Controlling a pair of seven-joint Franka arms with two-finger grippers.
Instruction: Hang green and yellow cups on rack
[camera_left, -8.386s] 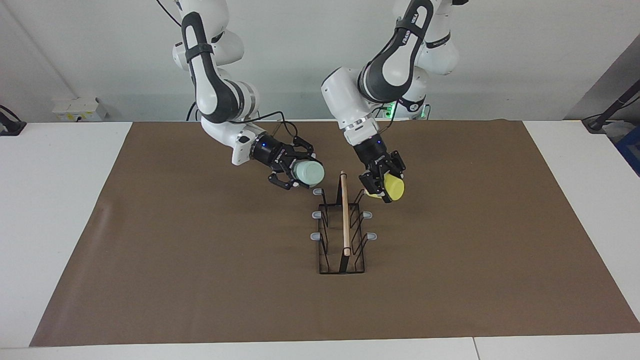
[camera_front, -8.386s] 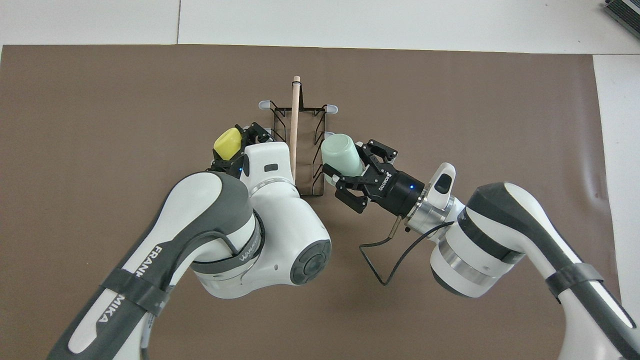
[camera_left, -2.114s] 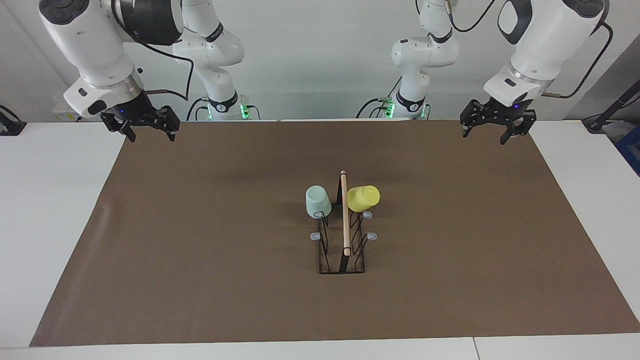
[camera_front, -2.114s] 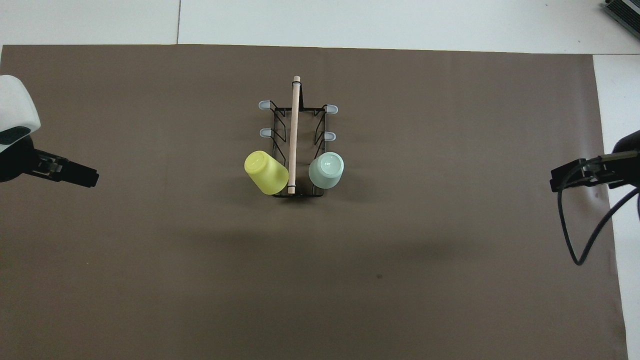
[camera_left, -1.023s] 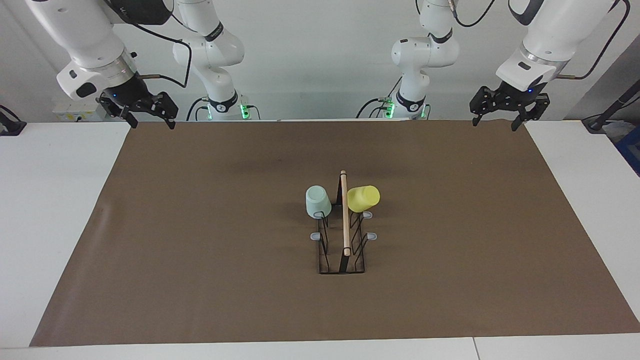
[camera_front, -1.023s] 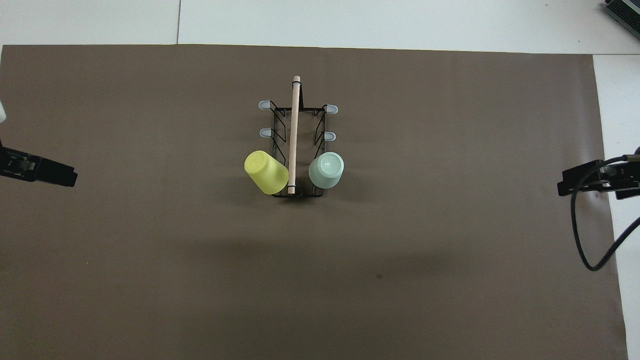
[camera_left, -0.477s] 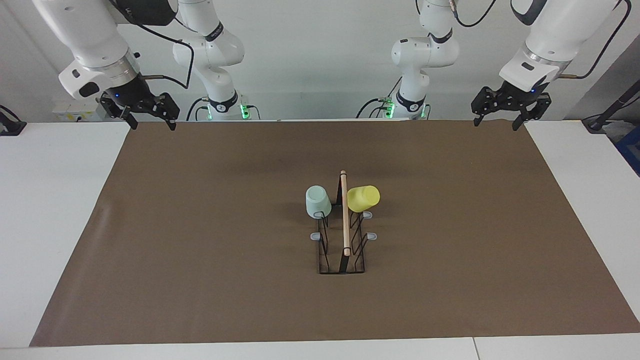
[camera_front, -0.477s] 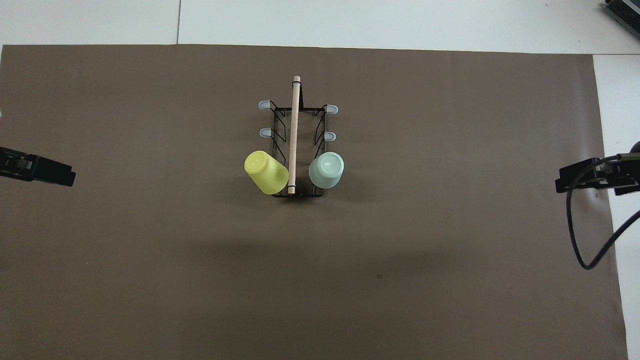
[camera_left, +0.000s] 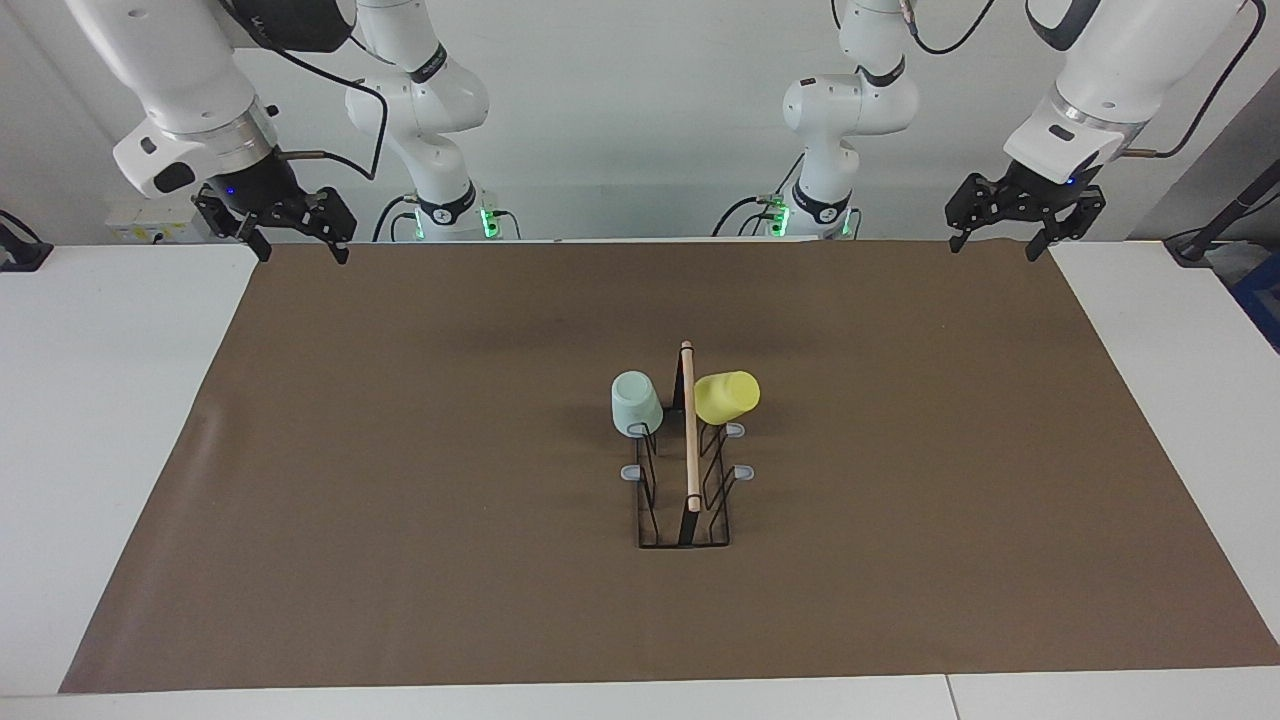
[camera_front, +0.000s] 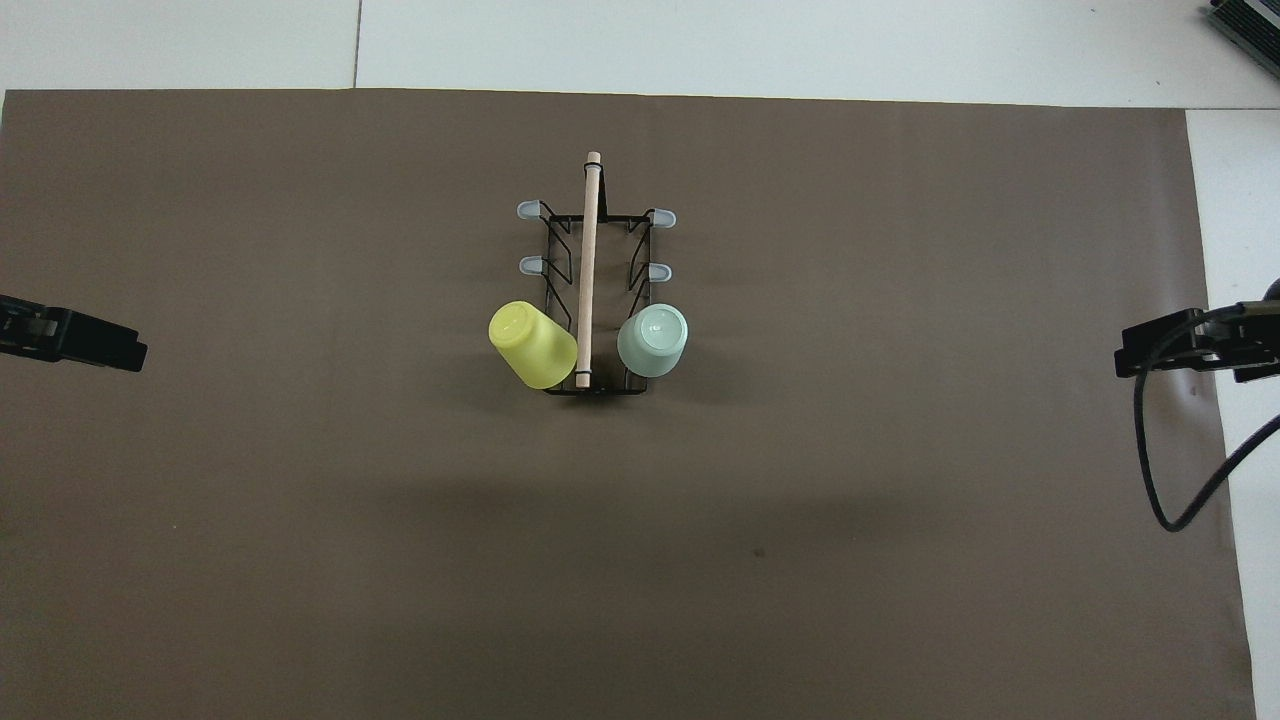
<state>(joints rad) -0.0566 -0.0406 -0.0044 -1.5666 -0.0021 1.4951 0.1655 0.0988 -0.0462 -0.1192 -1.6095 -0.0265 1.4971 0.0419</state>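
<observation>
The black wire rack (camera_left: 690, 470) with a wooden rod handle (camera_front: 588, 260) stands in the middle of the brown mat. The mint green cup (camera_left: 635, 402) hangs upside down on a prong at the rack's end nearest the robots, on the right arm's side; it also shows in the overhead view (camera_front: 653, 340). The yellow cup (camera_left: 727, 396) hangs tilted on the prong across the rod from it, on the left arm's side (camera_front: 532, 344). My left gripper (camera_left: 995, 247) is open and empty, raised over the mat's corner at the left arm's end. My right gripper (camera_left: 303, 255) is open and empty over the corner at the right arm's end.
The rack's other grey-tipped prongs (camera_left: 743, 471) are bare. The brown mat (camera_left: 400, 480) covers most of the white table (camera_left: 100, 400). A black cable (camera_front: 1160, 480) loops from the right arm over the mat's edge.
Both grippers have let go of the cups, which now hang on the rack, and have drawn back to the table's ends. In the last second they have barely moved.
</observation>
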